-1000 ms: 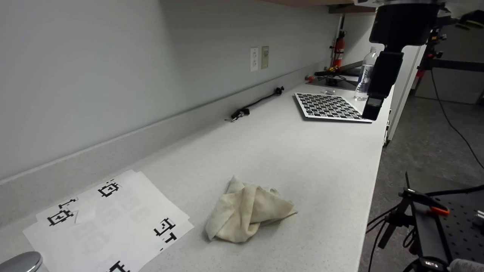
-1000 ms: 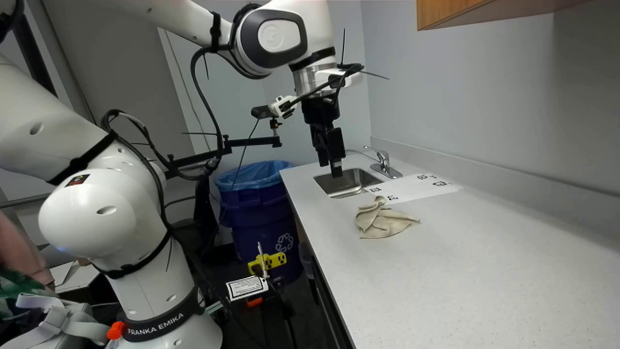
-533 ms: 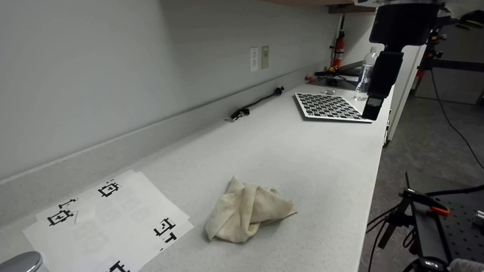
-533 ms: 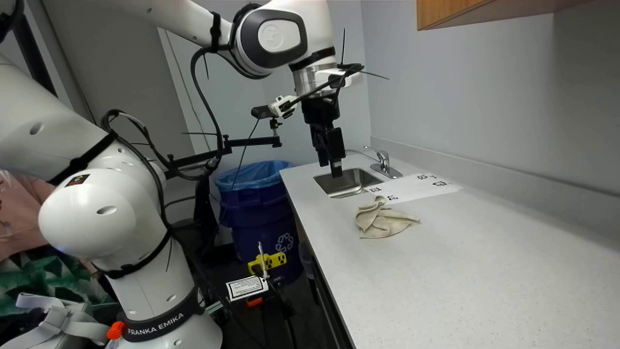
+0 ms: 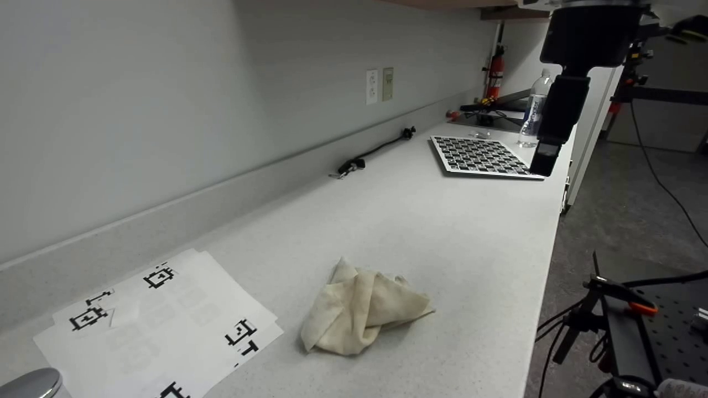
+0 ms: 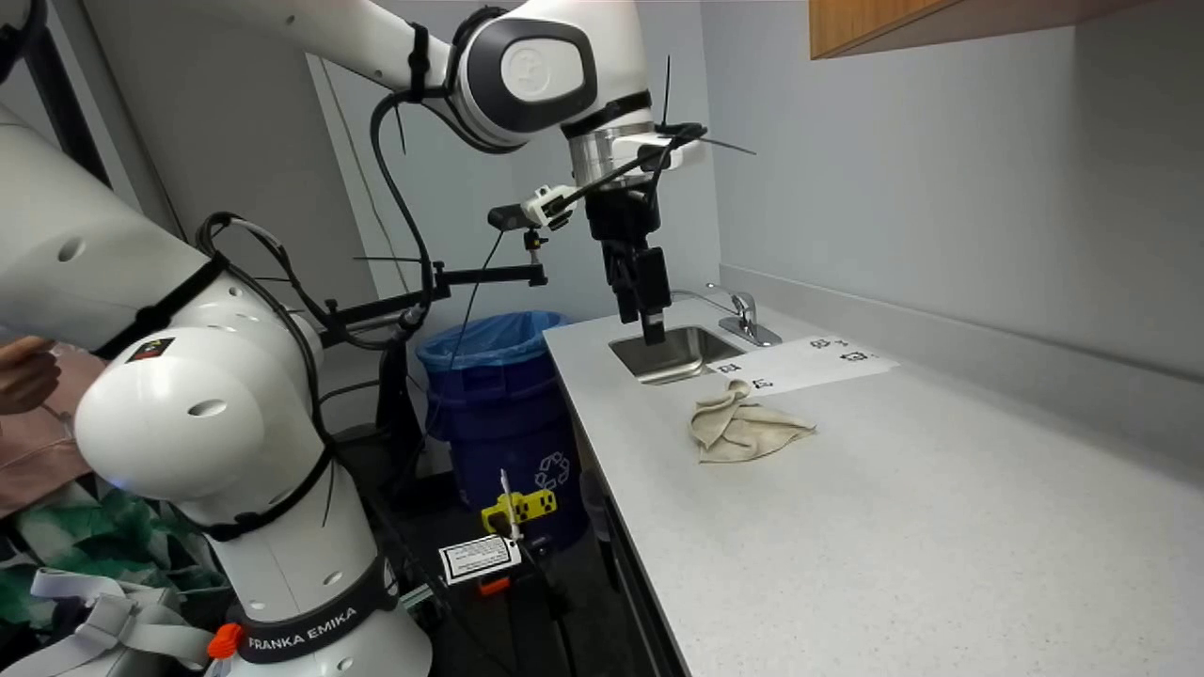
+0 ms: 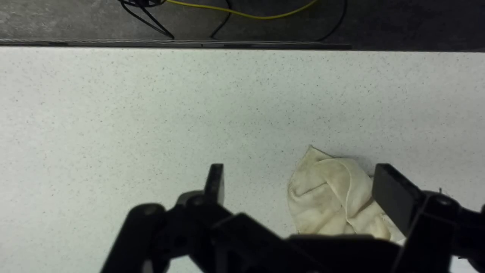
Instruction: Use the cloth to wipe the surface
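Observation:
A crumpled beige cloth [image 5: 365,312] lies on the light speckled countertop [image 5: 442,221]. In an exterior view the cloth [image 6: 748,432] lies in front of the sink. My black gripper [image 6: 641,324] hangs pointing down, well above the counter and apart from the cloth. In an exterior view the gripper [image 5: 545,160] is at the upper right. In the wrist view the gripper's [image 7: 299,168] fingers are wide apart with nothing between the pads. The cloth [image 7: 333,193] shows below, toward the right finger, its lower part hidden by the gripper body.
Paper sheets with black markers [image 5: 166,320] lie beside the cloth. A sink [image 6: 691,350] and faucet [image 6: 743,315] are beyond. A checkered board [image 5: 481,156], bottle [image 5: 534,110] and black cable [image 5: 381,148] lie along the counter. A wall backs it; a wooden cabinet [image 6: 884,28] hangs above.
The arm, gripper and cloth have not visibly moved. At the left edge of an exterior view, a person behind the arm has shifted and a hand now shows.

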